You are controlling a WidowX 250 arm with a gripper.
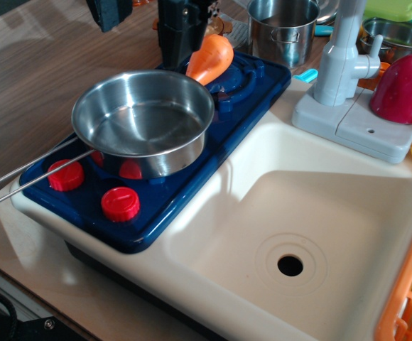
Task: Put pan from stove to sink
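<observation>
The shiny steel pan (143, 122) sits on the front burner of the dark blue stove (192, 177). Its wire loop handle (21, 179) sticks out to the left past the stove's edge. The cream sink (312, 213) with its round drain hole (290, 265) lies to the right of the stove. My black gripper (145, 42) hangs at the top edge, behind and above the pan, apart from it. Its two fingers (181, 35) stand apart with nothing between them. Its upper part is cut off by the frame.
An orange toy carrot (209, 57) lies on the stove's back burner, just behind the pan. A grey faucet (341, 57) stands behind the sink. A tall steel pot (284, 28), a steel bowl (398, 35) and a dark red toy (401, 89) stand at the back right. An orange rack (405, 291) borders the sink's right side.
</observation>
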